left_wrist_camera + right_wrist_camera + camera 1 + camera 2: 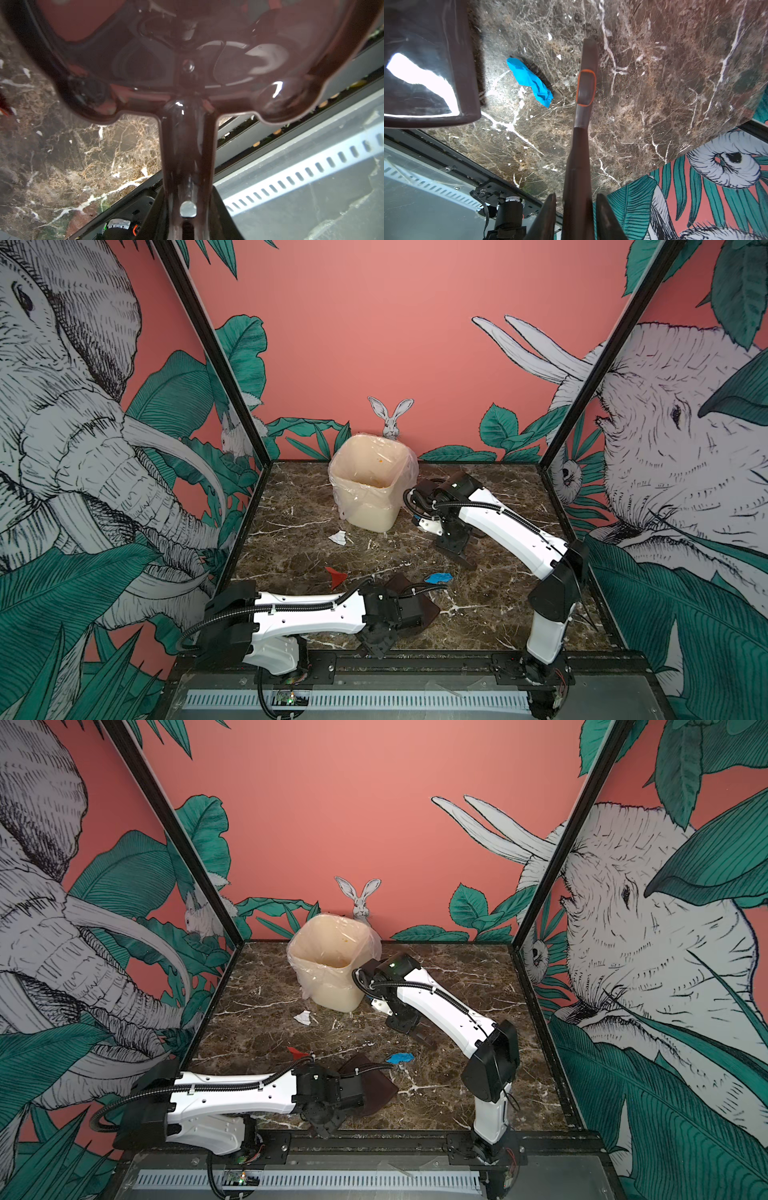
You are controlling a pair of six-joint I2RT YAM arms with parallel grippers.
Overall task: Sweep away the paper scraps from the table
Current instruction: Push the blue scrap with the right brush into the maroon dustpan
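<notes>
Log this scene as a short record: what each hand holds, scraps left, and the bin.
Left hand: shut on the dustpan handle, at the front of the table
Right hand: shut on the brush, right of the bin
Scraps visible: white scrap by the bin; red scrap and blue scrap near the dustpan
Bin: upright at the back, plastic liner

Table (498, 614): I read dark brown marble, white veins. I log a white scrap (338, 537), red scrap (335, 576) and blue scrap (437, 577). Bin (370, 506) cream. Dustpan (145, 62) glossy dark brown. Brush handle (586, 89) brown, orange ring.
</notes>
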